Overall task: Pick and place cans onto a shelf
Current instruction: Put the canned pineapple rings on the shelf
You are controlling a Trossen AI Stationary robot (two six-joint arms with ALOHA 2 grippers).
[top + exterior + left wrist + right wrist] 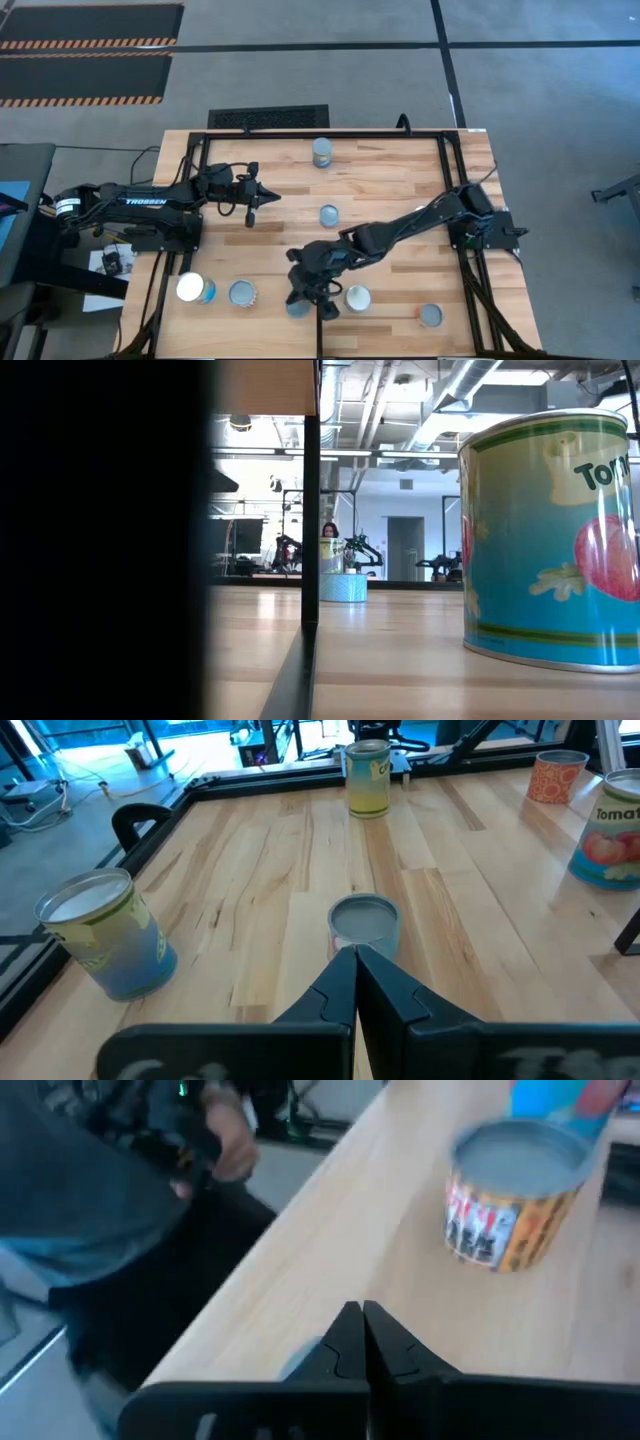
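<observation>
While I am watching from above, the left end effector (268,194) is hanging over the middle of the worktop (400,175), its fingers clenched together on nothing. It is pointing toward a small can with a grey top (329,215), which is standing near it but apart. In the left wrist view this same can (365,923) is sitting just beyond the closed fingertips (355,960).

The right end effector (312,300) is reaching across to the near edge of the worktop, also clenched and holding nothing. It is hovering between two cans, one with a white top (357,298) just beside it and one (243,293) a little farther. In the right wrist view a can with a red and yellow label (512,1193) is standing upright ahead of the fingers, not touching them.

Other cans are standing at the far edge (322,152), at the near left corner (194,289) and near the right corner (431,315). In the low view a tomato can (552,540) is standing close, and I cannot tell where the shelf is.
</observation>
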